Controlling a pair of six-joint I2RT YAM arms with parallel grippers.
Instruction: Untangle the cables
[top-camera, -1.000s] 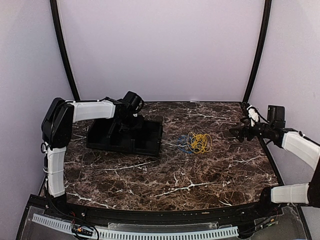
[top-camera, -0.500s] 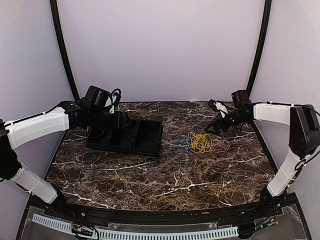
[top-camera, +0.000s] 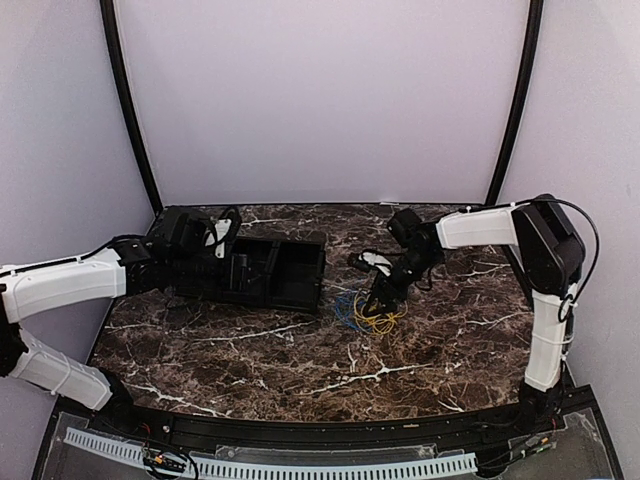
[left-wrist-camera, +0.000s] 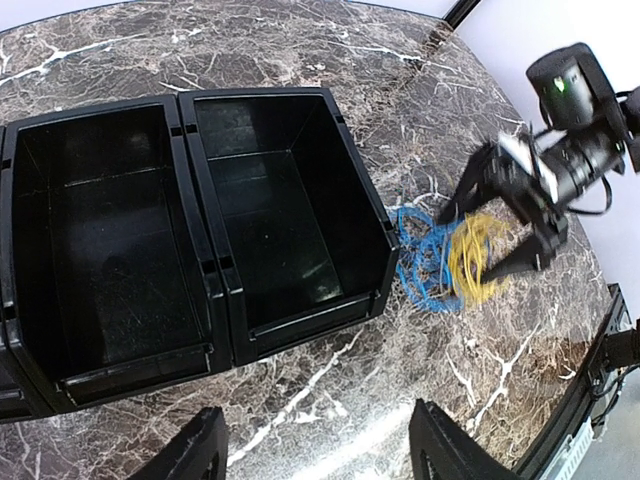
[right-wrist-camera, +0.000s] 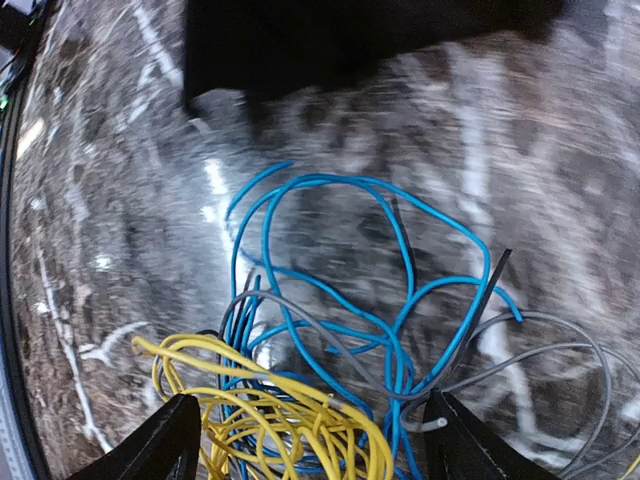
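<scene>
The cables lie in one tangled heap on the bench (top-camera: 250, 360), near its middle and a little toward the right edge. The yellow cable (top-camera: 380, 320) is a tight coil on the side of the heap nearer the right edge. The blue cable (top-camera: 345, 312) spreads in looser loops on the side toward the left edge. In the right wrist view the blue cable (right-wrist-camera: 330, 180) arcs wide over the marble, and its strands cross under and over the yellow cable (right-wrist-camera: 270, 410). A thin grey cable (right-wrist-camera: 540, 316) threads through both and trails off toward the frame's right side.

The right pincer (top-camera: 380, 297) is low over the heap with its fingers spread wide. From the left wrist view, the right pincer (left-wrist-camera: 497, 235) has one finger on each side of the yellow cable (left-wrist-camera: 472, 262), with the blue cable (left-wrist-camera: 420, 265) just beside it. It is not closed on anything.

A black bin (top-camera: 290, 272) sits toward the far left corner, close to the heap without touching it. The left wrist view shows two of the black bin's (left-wrist-camera: 210, 260) open compartments side by side. The left pincer (top-camera: 238, 266) hangs over the bin. In its own camera, the left pincer (left-wrist-camera: 320, 455) has its fingers wide apart and grips nothing.
</scene>
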